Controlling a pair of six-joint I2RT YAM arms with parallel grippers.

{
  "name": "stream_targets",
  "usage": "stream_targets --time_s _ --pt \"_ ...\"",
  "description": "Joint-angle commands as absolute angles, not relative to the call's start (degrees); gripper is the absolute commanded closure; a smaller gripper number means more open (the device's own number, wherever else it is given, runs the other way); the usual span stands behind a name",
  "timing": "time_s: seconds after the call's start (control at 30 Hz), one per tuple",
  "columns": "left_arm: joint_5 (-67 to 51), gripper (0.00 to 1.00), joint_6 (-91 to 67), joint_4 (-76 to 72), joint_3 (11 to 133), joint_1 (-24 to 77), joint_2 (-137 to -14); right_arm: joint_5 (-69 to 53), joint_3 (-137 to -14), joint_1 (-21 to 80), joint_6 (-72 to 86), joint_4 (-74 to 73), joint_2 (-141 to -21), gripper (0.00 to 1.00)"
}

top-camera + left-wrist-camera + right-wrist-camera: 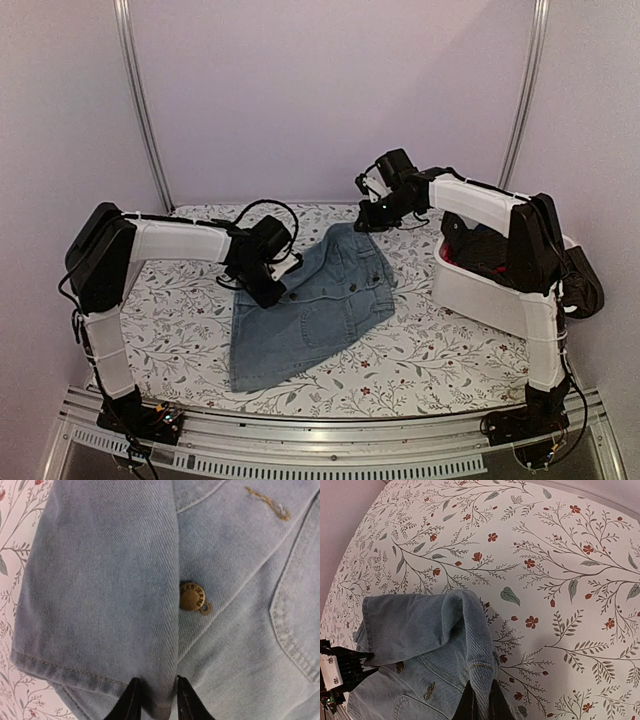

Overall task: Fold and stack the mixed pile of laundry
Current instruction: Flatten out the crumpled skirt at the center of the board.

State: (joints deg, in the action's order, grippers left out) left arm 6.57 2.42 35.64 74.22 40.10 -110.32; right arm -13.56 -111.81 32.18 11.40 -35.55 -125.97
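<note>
Light blue denim piece (310, 310) lies mid-table on the floral cover (450, 350), far corner raised. Judged medium-weight, floppy in the panels, stiffer at seams, not slippery, so hems and corners are the best holds. Left gripper (157, 687) pinches a folded hem and right gripper (481, 702) pinches a raised denim ridge, only the tips of the 2 finger pairs showing; the white bin (480, 290) hides its contents except some dark cloth (478, 250).

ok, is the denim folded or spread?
Mostly spread: denim piece lies partly on the table cover, far corner raised; left gripper and right gripper each pinch an edge.
</note>
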Motion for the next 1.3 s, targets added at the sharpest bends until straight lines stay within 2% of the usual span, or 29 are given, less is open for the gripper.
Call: stream_targets --time_s 0.0,0.07,0.33,0.7,0.9,1.13,1.27 --pt "9.6 0.83 4.4 35.3 73.7 40.9 -108.8 -13.0 -111.0 32.0 11.0 -36.1 -123.6 1.00" --pt "12.4 1.00 4.2 35.2 74.5 40.6 -108.1 -12.7 -110.9 32.0 10.9 -36.1 -123.1 1.00" --pt "20.9 1.00 -2.0 34.3 83.2 34.9 -100.1 -8.1 -111.3 31.8 10.6 -34.2 -116.7 1.00" --pt "29.6 1.00 -4.7 35.6 98.2 30.6 -92.4 -4.1 -114.7 30.8 5.3 -21.7 -106.1 1.00" --pt "23.8 1.00 -3.1 28.7 93.0 31.4 -81.1 -9.9 -109.6 31.4 2.2 -16.0 -99.6 1.00" --pt "11.0 1.00 -1.2 14.3 76.6 35.1 -60.5 -11.4 -97.8 38.3 -3.4 -10.0 -86.2 1.00" --pt "7.8 1.00 -4.6 13.2 75.4 35.3 -54.4 -12.8 -95.9 40.5 -1.5 -9.9 -80.2 1.00"
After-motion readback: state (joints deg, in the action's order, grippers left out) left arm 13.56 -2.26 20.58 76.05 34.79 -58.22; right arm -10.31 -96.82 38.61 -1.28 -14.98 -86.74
